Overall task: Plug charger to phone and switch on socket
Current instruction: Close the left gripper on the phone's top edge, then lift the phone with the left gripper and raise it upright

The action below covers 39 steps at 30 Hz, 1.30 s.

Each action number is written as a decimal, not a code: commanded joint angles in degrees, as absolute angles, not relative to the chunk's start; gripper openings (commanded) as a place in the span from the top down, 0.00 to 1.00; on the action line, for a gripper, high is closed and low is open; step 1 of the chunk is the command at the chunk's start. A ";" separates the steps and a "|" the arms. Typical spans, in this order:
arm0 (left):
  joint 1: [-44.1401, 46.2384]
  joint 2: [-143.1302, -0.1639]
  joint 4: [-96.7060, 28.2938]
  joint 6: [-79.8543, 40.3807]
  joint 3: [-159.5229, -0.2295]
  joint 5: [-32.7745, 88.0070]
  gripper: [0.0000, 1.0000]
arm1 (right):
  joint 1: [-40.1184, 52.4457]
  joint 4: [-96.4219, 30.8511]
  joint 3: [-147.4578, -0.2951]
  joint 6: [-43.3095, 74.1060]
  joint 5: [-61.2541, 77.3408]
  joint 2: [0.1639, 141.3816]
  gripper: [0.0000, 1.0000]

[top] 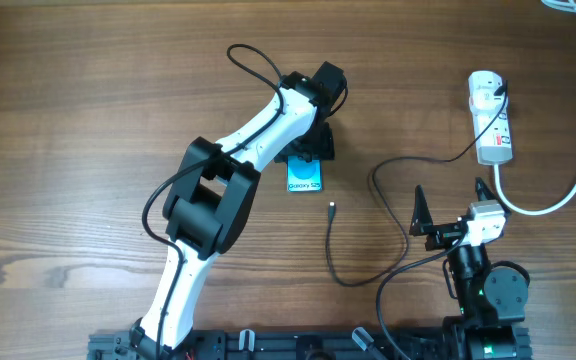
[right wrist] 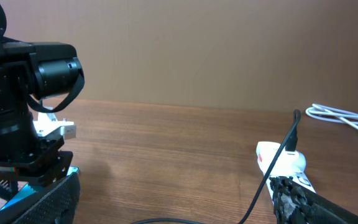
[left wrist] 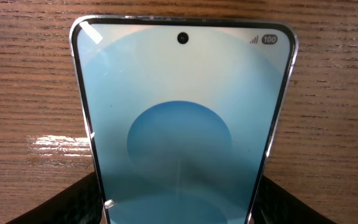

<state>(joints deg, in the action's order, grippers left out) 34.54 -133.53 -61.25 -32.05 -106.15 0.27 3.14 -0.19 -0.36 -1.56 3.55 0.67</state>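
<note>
Phone (top: 305,180) lengthwise near-far, Galaxy-end near; left gripper (top: 308,152) astride, grip unclear; right gripper (top: 452,205) wide.

The phone (top: 305,180) lies in the middle of the tabletop (top: 88,120), with the charger (top: 332,209) tip just to its right. The socket (top: 491,120) lies near the far right corner.

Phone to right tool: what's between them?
Overhead: only the charger, its tip loose, lies between the phone and the right tool.

phone (top: 305,178): far end hidden under left claw (top: 310,152) | white cord (top: 538,211): cut by edge
</note>
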 commanded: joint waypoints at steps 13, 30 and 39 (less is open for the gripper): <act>31.83 -119.48 -67.66 -32.01 -106.63 15.99 0.22 | 3.42 0.03 -0.30 -1.13 2.98 0.43 0.00; 19.64 -117.34 -72.75 -34.00 -106.59 29.39 0.05 | 3.42 0.03 -0.30 -1.10 2.96 0.43 0.00; 33.76 -121.23 -62.89 -53.98 -105.93 0.64 0.00 | 3.42 0.03 -0.30 -1.13 2.98 0.43 0.00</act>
